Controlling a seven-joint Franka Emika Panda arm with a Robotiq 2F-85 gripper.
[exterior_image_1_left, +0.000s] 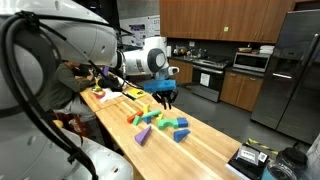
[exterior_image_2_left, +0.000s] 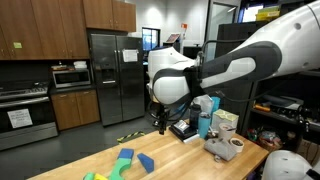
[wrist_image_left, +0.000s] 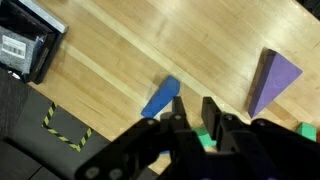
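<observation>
My gripper (wrist_image_left: 193, 103) hangs well above a wooden table (wrist_image_left: 110, 70), its two black fingers a narrow gap apart with bare wood showing between the tips. A flat blue block (wrist_image_left: 160, 98) shows right beside the left finger. A patch of green shows lower in the gap; the fingers do not touch it. A purple wedge (wrist_image_left: 272, 82) lies to the right. In both exterior views the gripper (exterior_image_1_left: 165, 100) (exterior_image_2_left: 160, 128) points down over scattered coloured blocks, among them a green one (exterior_image_2_left: 125, 158) and a blue one (exterior_image_1_left: 142, 136).
A black device (wrist_image_left: 25, 45) sits near the table edge, with yellow-black tape (wrist_image_left: 60, 128) on the floor below. Cups and tools (exterior_image_2_left: 215, 125) stand at one end of the table, and more clutter (exterior_image_1_left: 105, 92) at the far end. Kitchen cabinets and a fridge (exterior_image_2_left: 105, 70) stand behind.
</observation>
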